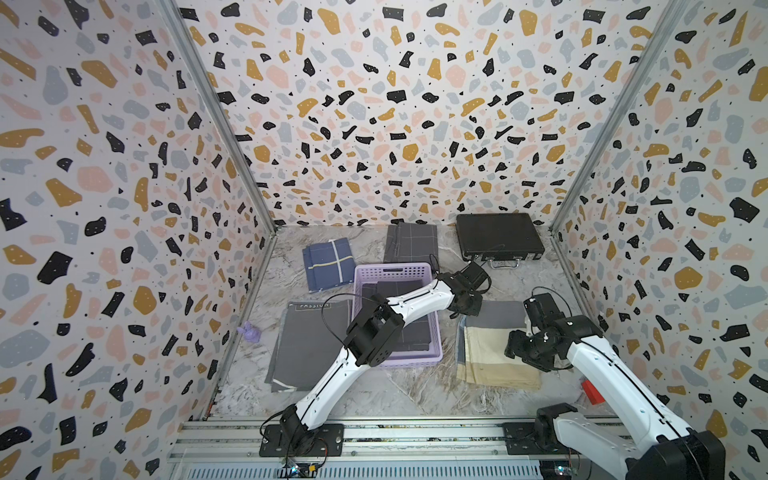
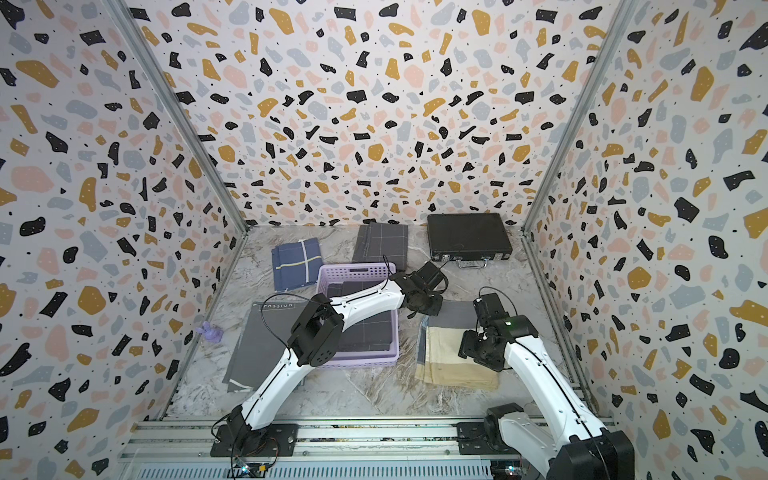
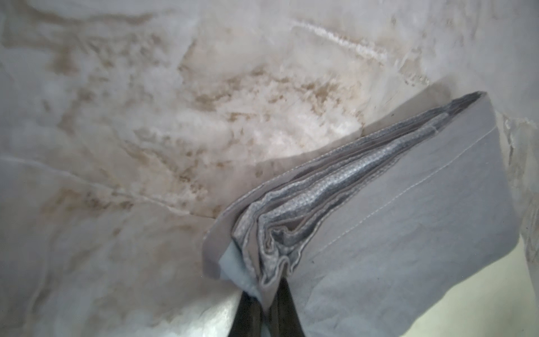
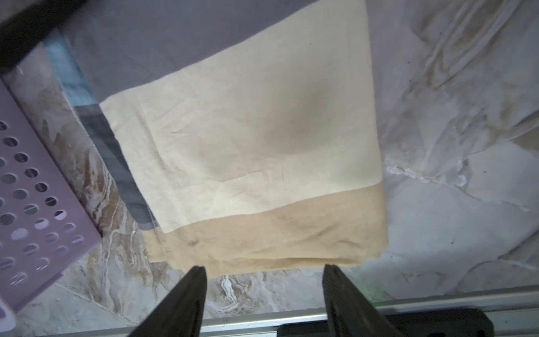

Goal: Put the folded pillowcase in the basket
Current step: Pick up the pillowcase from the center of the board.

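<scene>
The folded pillowcase (image 1: 494, 353) (image 2: 453, 357), grey at the far end and cream with a tan band near the front, lies on the marble table to the right of the lilac basket (image 1: 397, 270) (image 2: 357, 272). My left gripper (image 1: 465, 309) (image 2: 424, 305) reaches across the basket and is shut on the pillowcase's far left corner; in the left wrist view the gripper (image 3: 269, 306) pinches the bunched grey layers (image 3: 408, 204). My right gripper (image 1: 517, 349) (image 2: 471, 347) (image 4: 262, 280) hangs open above the pillowcase's (image 4: 248, 146) right side, holding nothing.
Dark folded cloths (image 1: 409, 328) lie inside the basket. A grey cloth (image 1: 311, 345) lies to its left, a blue one (image 1: 328, 264) and a checked grey one (image 1: 411, 243) behind it. A black hard case (image 1: 498, 239) stands at the back right. A red object (image 1: 592, 392) is near the right wall.
</scene>
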Action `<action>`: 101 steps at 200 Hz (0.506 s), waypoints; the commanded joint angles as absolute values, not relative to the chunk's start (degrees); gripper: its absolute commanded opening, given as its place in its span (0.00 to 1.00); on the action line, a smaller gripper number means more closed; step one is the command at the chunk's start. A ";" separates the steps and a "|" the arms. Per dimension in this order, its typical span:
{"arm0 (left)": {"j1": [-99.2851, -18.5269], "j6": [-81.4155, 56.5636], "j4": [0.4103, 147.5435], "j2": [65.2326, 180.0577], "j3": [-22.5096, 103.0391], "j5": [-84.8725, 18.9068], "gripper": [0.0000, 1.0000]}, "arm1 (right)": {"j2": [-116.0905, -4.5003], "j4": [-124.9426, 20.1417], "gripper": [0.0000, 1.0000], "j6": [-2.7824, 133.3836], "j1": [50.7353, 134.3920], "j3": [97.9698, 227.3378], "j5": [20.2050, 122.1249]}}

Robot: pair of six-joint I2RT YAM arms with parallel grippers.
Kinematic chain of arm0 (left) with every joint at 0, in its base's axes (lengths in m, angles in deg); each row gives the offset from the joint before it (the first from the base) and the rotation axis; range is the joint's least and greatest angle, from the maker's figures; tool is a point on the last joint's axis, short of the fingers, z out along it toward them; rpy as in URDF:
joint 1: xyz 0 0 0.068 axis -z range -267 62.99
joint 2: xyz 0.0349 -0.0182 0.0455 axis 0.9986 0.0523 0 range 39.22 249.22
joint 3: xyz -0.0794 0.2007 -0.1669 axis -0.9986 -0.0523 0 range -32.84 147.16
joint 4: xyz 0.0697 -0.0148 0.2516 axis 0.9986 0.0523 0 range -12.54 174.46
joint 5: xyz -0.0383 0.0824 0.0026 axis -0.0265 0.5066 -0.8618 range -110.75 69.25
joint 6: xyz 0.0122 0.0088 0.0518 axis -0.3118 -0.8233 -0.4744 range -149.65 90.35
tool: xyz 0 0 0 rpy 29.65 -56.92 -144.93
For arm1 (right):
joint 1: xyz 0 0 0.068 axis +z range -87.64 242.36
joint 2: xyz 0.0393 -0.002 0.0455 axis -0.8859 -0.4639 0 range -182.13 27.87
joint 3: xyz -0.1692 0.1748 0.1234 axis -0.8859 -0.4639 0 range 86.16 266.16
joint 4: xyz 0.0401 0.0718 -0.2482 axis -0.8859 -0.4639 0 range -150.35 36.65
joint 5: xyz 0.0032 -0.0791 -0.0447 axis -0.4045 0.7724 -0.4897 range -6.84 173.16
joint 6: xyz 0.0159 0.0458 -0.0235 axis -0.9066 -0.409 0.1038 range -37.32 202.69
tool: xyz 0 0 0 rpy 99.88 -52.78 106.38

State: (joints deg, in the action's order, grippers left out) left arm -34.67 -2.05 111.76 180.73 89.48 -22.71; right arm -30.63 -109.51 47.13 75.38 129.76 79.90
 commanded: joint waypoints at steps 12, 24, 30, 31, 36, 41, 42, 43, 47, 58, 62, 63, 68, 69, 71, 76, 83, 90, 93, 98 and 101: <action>-35.72 -13.52 114.76 181.03 95.24 -17.21 0.00 | -34.21 -109.37 0.78 46.30 73.84 130.34 86.33; -36.12 -15.62 115.20 181.38 95.78 -16.94 0.00 | -35.74 -107.82 0.83 46.50 72.92 129.56 86.90; -36.36 -16.12 115.35 181.59 95.91 -17.31 0.00 | -36.53 -107.01 0.84 46.53 72.38 129.10 86.66; -36.37 -16.20 115.39 181.59 95.91 -17.36 0.00 | -36.63 -106.90 0.84 46.55 72.34 129.03 86.58; -36.54 -16.47 115.47 181.87 95.92 -17.68 0.00 | -37.23 -106.36 0.84 46.55 71.90 128.74 86.17; -36.76 -16.59 115.55 182.06 95.85 -17.88 0.00 | -37.70 -105.81 0.84 46.75 71.53 128.40 85.77; -36.83 -16.61 115.53 182.09 95.89 -17.91 0.00 | -37.78 -105.69 0.84 46.79 71.43 128.33 85.70; -36.91 -16.63 115.61 182.15 95.86 -17.93 0.00 | -37.83 -105.58 0.84 46.81 71.38 128.25 85.66; -36.97 -16.70 115.64 182.29 95.83 -18.02 0.00 | -38.04 -105.04 0.84 46.94 71.16 127.89 85.43; -37.16 -17.03 115.78 182.71 95.74 -18.12 0.00 | -38.63 -103.58 0.84 47.12 70.56 126.64 84.59; -37.21 -17.13 115.78 182.86 95.74 -18.10 0.00 | -38.85 -103.08 0.85 47.16 70.39 126.30 84.22; -37.19 -17.15 115.74 182.89 95.74 -18.02 0.00 | -38.93 -102.91 0.84 47.21 70.33 126.23 84.13; -37.25 -17.29 115.82 183.05 95.83 -17.75 0.00 | -39.32 -102.31 0.84 47.28 70.20 125.77 83.78; -37.26 -17.32 115.84 183.07 95.83 -17.71 0.00 | -39.43 -102.18 0.84 47.27 70.19 125.70 83.74; -37.19 -17.38 115.86 183.13 95.81 -17.60 0.00 | -39.60 -101.97 0.85 47.31 70.08 125.64 83.64; -37.23 -17.47 115.95 183.18 95.83 -17.28 0.00 | -40.11 -101.23 0.84 47.44 69.96 125.18 83.15; -37.26 -17.58 115.81 183.18 95.83 -17.00 0.00 | -40.97 -100.19 0.84 47.57 69.77 124.52 82.43; -37.25 -17.68 115.91 183.27 95.91 -16.82 0.00 | -41.70 -98.97 0.82 47.69 69.70 123.96 81.79; -37.22 -17.75 115.87 183.29 95.92 -16.83 0.00 | -42.20 -98.62 0.82 47.75 69.66 123.67 81.64; -37.30 -17.82 115.87 183.27 95.92 -16.80 0.00 | -42.82 -97.94 0.81 47.73 69.57 123.24 81.43; -37.24 -17.90 115.91 183.28 95.92 -16.72 0.00 | -43.17 -97.56 0.80 47.82 69.57 122.89 81.34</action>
State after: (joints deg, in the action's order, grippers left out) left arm -37.20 -15.76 115.15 182.76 94.71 -18.16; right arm -41.03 -101.21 47.16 69.98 124.53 83.09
